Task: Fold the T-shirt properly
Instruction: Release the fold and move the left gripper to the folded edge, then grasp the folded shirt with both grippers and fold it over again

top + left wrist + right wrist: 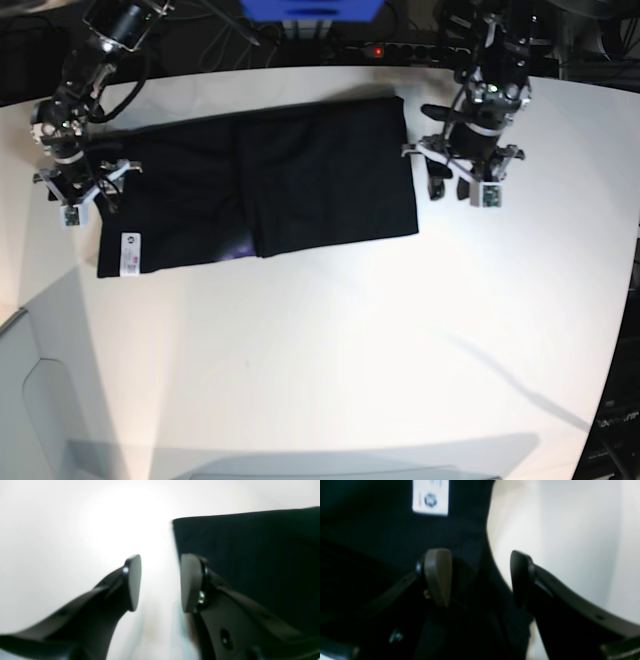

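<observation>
The black T-shirt lies flat on the white table, folded into a long rectangle. Its white label is at the front left corner, and a sliver of purple print shows at the front edge. My right gripper is open at the shirt's left end. In the right wrist view the shirt's edge lies between the pads, with the label ahead. My left gripper is open, just off the shirt's right edge. In the left wrist view one pad is by the shirt's edge.
A power strip, cables and a blue object sit behind the table's back edge. The table's edge curves away at the right. A grey surface lies at the front left.
</observation>
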